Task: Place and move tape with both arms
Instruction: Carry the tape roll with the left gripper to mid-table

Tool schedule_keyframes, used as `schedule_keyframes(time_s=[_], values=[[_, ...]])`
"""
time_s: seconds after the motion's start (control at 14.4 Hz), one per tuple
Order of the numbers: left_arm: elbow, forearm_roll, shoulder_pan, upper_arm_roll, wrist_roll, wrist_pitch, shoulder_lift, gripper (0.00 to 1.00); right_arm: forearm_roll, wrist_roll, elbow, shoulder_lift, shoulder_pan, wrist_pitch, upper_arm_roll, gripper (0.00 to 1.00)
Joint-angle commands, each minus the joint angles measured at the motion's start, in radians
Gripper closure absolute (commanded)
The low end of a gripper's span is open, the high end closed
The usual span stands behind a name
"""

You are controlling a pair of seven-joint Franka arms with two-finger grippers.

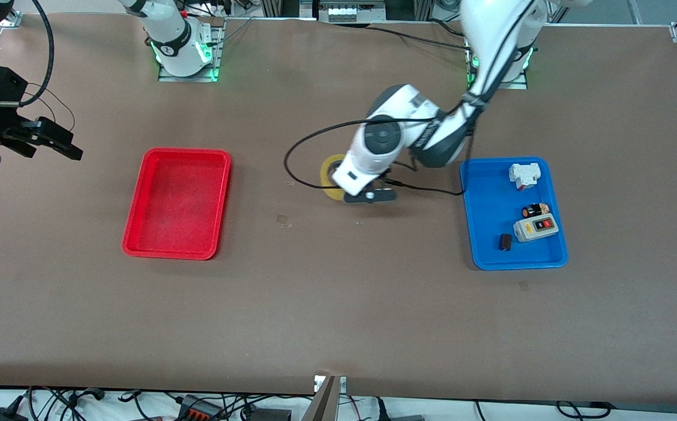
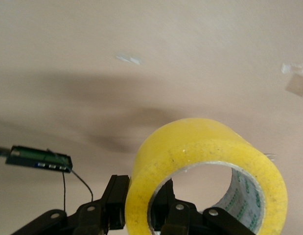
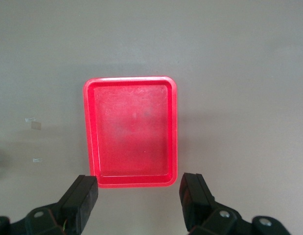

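The left wrist view shows the left gripper point(image 2: 140, 208) pinching the wall of the see-through yellow tape roll point(image 2: 205, 161), one finger inside its hole. The roll is over the brown table point(image 1: 338, 304), between both trays. The right gripper point(image 3: 139, 196) waits, fingers spread, up high above the bare red plastic tray point(image 3: 130, 131). The blue plastic tray point(image 1: 484, 204) holds a grey box with red button point(image 1: 535, 228), a white block point(image 1: 524, 175) and a small black piece point(image 1: 505, 241).
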Motion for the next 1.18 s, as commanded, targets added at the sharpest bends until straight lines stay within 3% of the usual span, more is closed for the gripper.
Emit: schedule_keyframes(time_s=[0.0,0.42,0.62,0.69,0.9,0.97,1.11], values=[[0.19,0.002,-0.058,0.025,-0.051,-0.026,0.144,0.79,-0.008,-0.016,0.002,-0.003,-0.008,0.001,0.005,0.02],[0.247,0.04,-0.115,0.037,-0.115,0.028,0.226,0.76,-0.008,-0.015,0.002,-0.001,-0.008,0.002,0.005,0.02],[0.247,0.04,-0.116,0.038,-0.121,0.031,0.229,0.56,-0.008,-0.015,0.002,-0.001,-0.006,0.002,0.005,0.02],[0.247,0.04,-0.116,0.037,-0.12,0.033,0.229,0.39,-0.008,-0.015,0.002,-0.001,-0.006,0.002,0.005,0.02],[0.247,0.041,-0.118,0.051,-0.121,0.031,0.227,0.05,-0.008,-0.013,0.002,0.001,-0.003,0.004,0.005,0.02],[0.247,0.041,-0.115,0.049,-0.129,0.028,0.217,0.0,-0.008,-0.012,0.002,0.001,-0.001,0.004,0.005,0.02],[0.244,0.041,-0.099,0.051,-0.135,0.016,0.183,0.0,-0.008,-0.002,0.002,0.005,0.003,0.005,0.008,0.02]])
